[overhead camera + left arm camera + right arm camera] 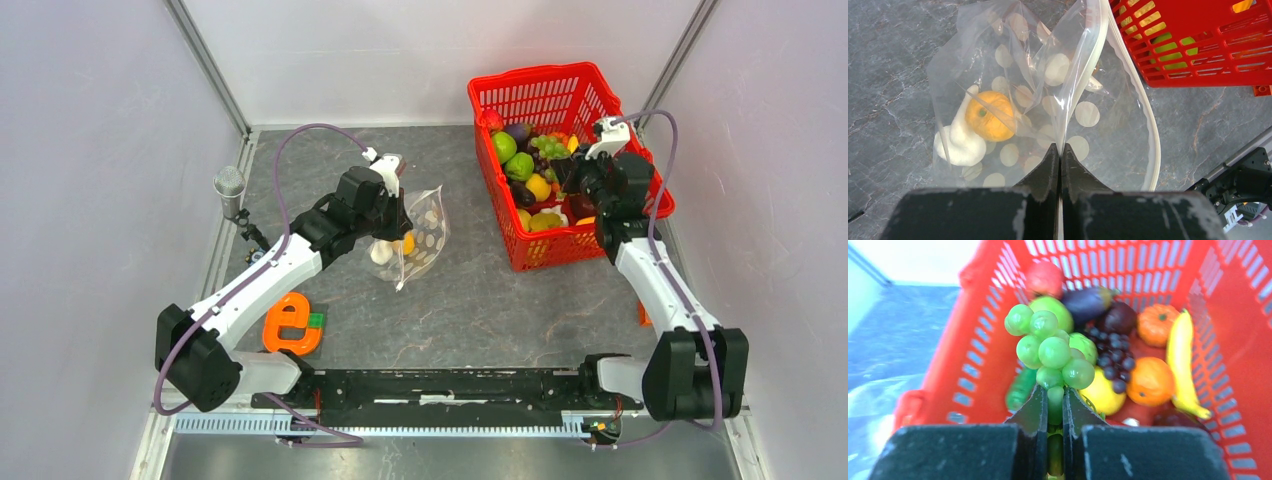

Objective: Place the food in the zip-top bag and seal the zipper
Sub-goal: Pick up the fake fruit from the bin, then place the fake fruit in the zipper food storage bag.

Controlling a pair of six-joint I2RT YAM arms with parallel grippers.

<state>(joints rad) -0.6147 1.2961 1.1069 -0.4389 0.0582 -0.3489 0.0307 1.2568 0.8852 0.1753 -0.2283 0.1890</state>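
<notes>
We've got the left gripper (1059, 150) pinching the zip-top bag (998, 60), right gripper (1055, 395) clamping green grapes (1048, 347) over the basket (973, 340).

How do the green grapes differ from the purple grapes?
The green grapes are light green with large berries; the purple grapes are dark with much smaller berries. The green grapes are pinched in the right gripper; the purple grapes lie loose in the basket among other fruit. Both are glossy bunches of round berries.
</notes>
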